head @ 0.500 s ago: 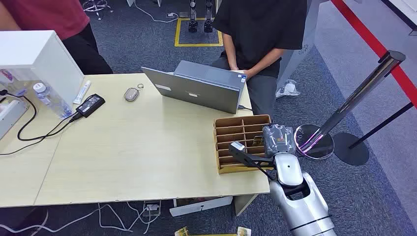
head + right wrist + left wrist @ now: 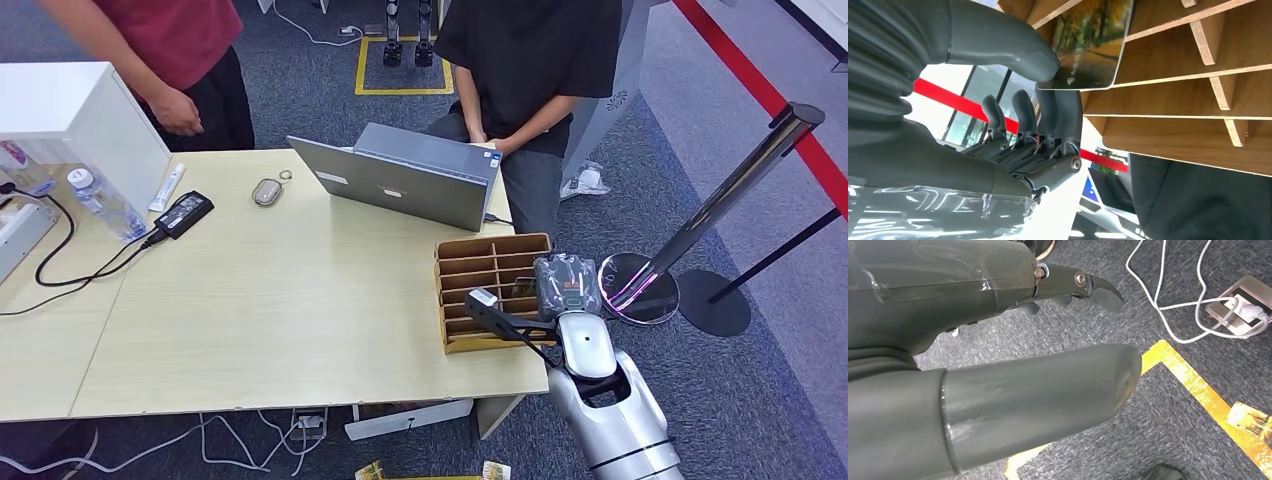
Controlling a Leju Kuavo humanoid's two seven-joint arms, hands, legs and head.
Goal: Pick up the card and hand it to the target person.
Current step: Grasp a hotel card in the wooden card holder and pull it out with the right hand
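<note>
Right hand (image 2: pixel 1013 100) pinches the card (image 2: pixel 1091 42) between thumb and fingers, card upright in a slot of the wooden organizer (image 2: pixel 480 262) at the worktop's right end (left hand (image 2: pixel 998 365) hangs idle, fingers spread).

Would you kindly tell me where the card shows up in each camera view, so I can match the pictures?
Head view: the card is a small sliver in the wooden rack, just left of the right hand.
Left wrist view: not in it.
Right wrist view: the card is pinched between the thumb and fingers.
Shared landmark: the wooden rack.
</note>
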